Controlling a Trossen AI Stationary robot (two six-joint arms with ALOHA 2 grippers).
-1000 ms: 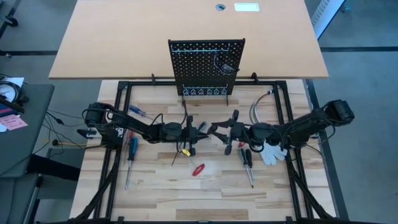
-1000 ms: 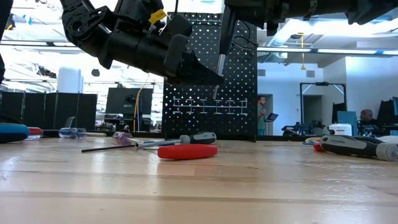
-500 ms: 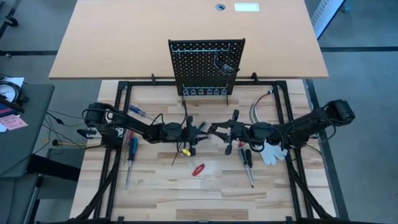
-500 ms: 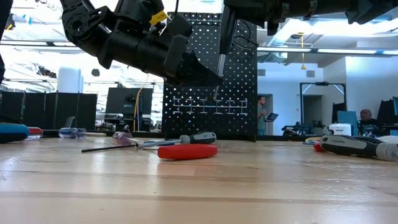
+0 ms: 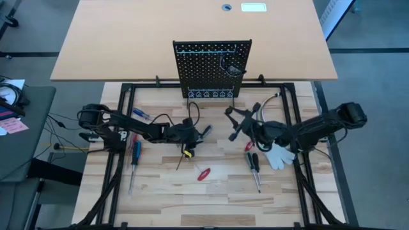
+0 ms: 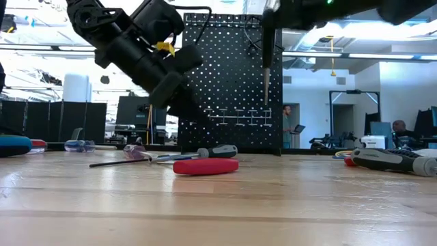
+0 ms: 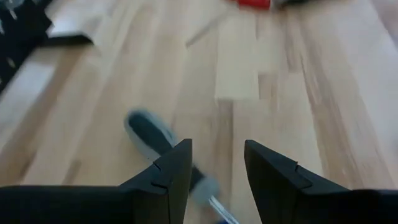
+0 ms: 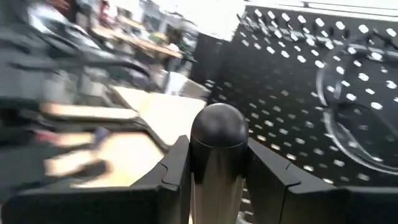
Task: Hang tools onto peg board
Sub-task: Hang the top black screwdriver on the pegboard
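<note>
The black peg board stands upright at the table's far edge, with a black coiled cord hanging on it. My right gripper is just in front of it, shut on a black-handled screwdriver whose shaft points down. My left gripper hovers open over the table's middle, tipped down. Nothing is between its fingers. A grey-handled screwdriver lies on the wood below it. Other tools lie flat: a red-handled one, a blue screwdriver, and red and black screwdrivers. My right gripper pinches the screwdriver's black handle between its two fingers, just below the rounded butt end. The fingers reach across the handle from the near side, toward the peg board. The screwdriver stands upright, with its shaft hanging clear above the table.
A white glove lies beside the right arm and a grey cable curls at the far right. A black frame borders the wooden top. People stand in the room behind the peg board.
My right gripper has carried the screwdriver toward the far edge and the peg board, turning it from slanted to upright. My left gripper has come away from the screwdriver's shaft, drawn back toward the left and tipped down toward the table.
</note>
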